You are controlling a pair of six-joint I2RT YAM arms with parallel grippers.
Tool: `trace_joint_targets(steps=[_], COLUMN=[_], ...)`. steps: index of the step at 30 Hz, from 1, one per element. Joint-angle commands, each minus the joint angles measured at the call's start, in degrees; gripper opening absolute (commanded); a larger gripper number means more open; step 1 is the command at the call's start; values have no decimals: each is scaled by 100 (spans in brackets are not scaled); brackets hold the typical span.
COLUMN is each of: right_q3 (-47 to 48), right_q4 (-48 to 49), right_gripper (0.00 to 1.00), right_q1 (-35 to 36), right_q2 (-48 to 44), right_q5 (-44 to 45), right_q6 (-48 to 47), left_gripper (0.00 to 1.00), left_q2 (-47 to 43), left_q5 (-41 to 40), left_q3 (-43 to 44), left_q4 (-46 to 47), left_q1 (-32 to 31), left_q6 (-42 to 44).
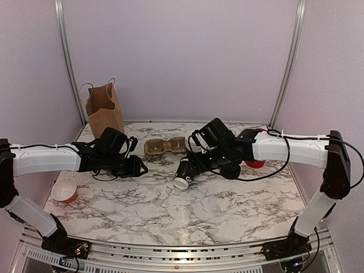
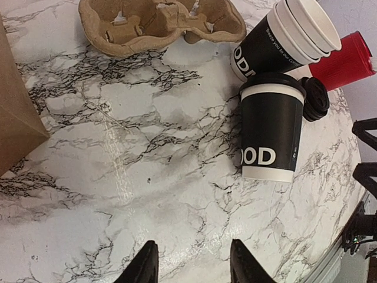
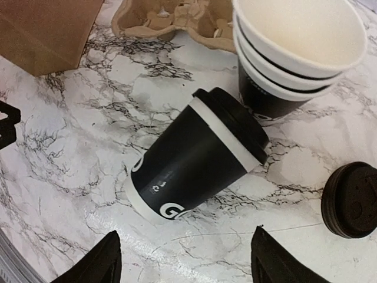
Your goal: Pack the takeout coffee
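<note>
Takeout coffee (image 3: pixel 197 156) lies tipped, lid pointing away, just ahead of the spread right fingers (image 3: pixel 100 262); left fingers (image 2: pixel 144 268), parted and empty, stand farther off.

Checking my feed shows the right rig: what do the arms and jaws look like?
Left arm and right arm have white links, black joints and black wrist housings. Thin black cables run along them. The jaws are plain black and tapered.
</note>
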Motion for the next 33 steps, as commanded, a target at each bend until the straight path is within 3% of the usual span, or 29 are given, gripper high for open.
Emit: trace_joint_targets(steps=[1, 4, 8, 14, 22, 33], right_q3=[-650, -854, -924, -1311, -1593, -1681], right_q4=[1182, 1709, 2051, 2290, 2100, 1993], right_gripper=[78, 82, 84, 84, 85, 85], right_q1=[-355, -573, -607, -769, -905, -1091], right_q2=[-326, -261, -61, -361, -984, -1264], right_q5=[-552, -731, -681, -547, -274, -256], right_q6=[755, 1086, 1400, 1476, 1338, 1181], left_gripper=[42, 47, 61, 99, 99, 99], left_q2=[337, 737, 1411, 2223, 3141, 4387], left_q5=[298, 402, 464, -64, -1105, -1365], left_q3=[218, 561, 1102, 2113, 3400, 4849], left_q4=[274, 357, 453, -88, -1349, -2195], left_q1=[28, -73, -295, -646, -1065, -1471], left_q6=[0, 3, -29, 215, 566, 922])
